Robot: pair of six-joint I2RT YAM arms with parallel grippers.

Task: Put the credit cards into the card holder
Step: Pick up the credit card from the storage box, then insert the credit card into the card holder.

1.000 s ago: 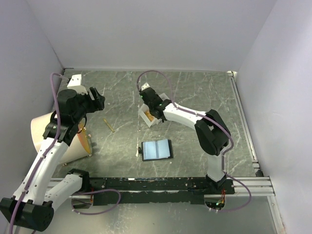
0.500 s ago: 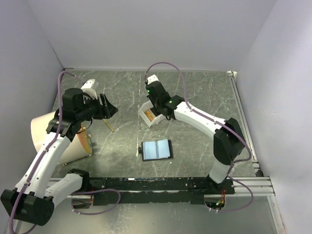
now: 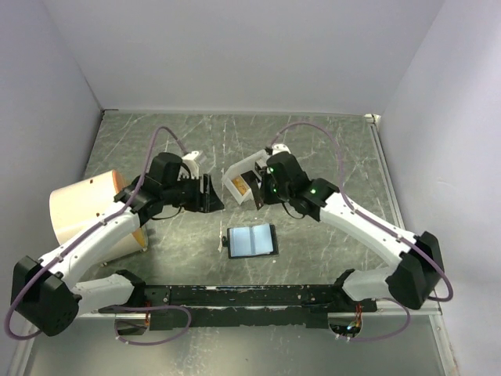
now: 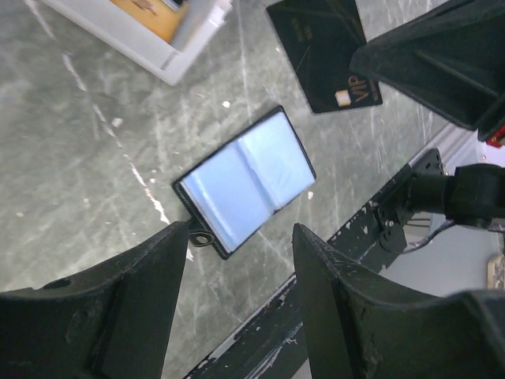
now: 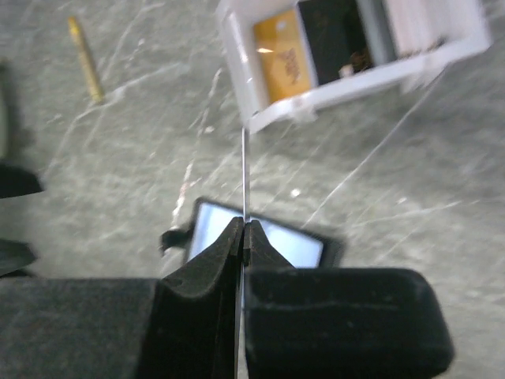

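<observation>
Left pincer [image 3: 211,196] swung inward; card [image 5: 244,174] shows edge-on.

Grey marbled tabletop [image 3: 329,149] w/ plain white walls [image 3: 235,55], 3 sides.

white box [image 3: 232,186] mid-table | yellow stick [image 5: 85,60] left of it | tan cylinder [image 3: 78,205] far left

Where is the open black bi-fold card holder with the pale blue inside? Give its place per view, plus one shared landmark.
Top external: card holder low centre, nearer than the white rectangular plastic box.
Left wrist: card holder mid-frame, box top left.
Right wrist: card holder lower centre, partly behind the right gripper; box top right.
Shared landmark: the box.
</observation>
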